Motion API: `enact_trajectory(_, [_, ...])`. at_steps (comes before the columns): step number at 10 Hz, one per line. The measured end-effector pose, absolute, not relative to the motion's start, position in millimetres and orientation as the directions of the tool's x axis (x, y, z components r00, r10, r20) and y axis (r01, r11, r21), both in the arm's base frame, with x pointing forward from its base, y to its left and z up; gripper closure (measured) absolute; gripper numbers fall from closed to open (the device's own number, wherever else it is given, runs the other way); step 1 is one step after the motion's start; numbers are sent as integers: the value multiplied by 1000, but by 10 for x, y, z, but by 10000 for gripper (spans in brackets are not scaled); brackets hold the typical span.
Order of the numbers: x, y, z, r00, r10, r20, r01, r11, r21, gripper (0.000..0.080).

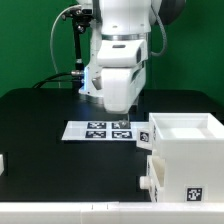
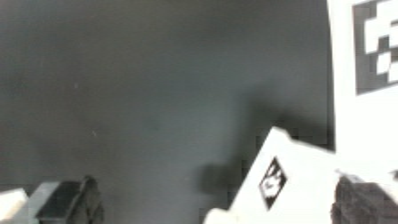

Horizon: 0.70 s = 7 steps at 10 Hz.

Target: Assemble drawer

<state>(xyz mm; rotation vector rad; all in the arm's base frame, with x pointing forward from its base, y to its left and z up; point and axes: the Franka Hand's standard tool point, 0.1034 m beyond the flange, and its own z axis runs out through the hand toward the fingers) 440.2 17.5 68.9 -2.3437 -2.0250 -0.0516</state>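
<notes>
We see a black surface [image 1: 45,125] filling most of the exterior view. The white arm [image 1: 120,45] stands over its middle, towards the far edge. The drawer shell [image 1: 185,150], a white open-topped box with a square tag on its front, sits at the near corner on the exterior view's right. A rounded knob piece [image 1: 148,179] juts from the side of the shell that faces the middle of the surface. The marker board [image 1: 100,130] lies flat at the middle of the surface, just beside the shell's far corner.

In the wrist view the gripper [image 2: 214,200] is spread wide, with its two dark fingers [image 2: 63,200] showing at opposite sides of the picture. It holds nothing. Between the fingers lies a white tagged part [image 2: 276,175], tilted in the picture. We cannot tell whether either finger touches it. We also cannot tell which drawer piece this part belongs to. A strip of the marker board shows at the picture's edge.
</notes>
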Motion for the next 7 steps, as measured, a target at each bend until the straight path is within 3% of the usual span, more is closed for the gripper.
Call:
enact_trajectory(4, [4394,122,670,-110,993,38,994,111,0,150])
enact_trajectory(6, [4365,256,642,-391,920,34,920,392,2,150])
enact_trajectory(7, [4342,336,643,-452,892,32,892,452,-7,150])
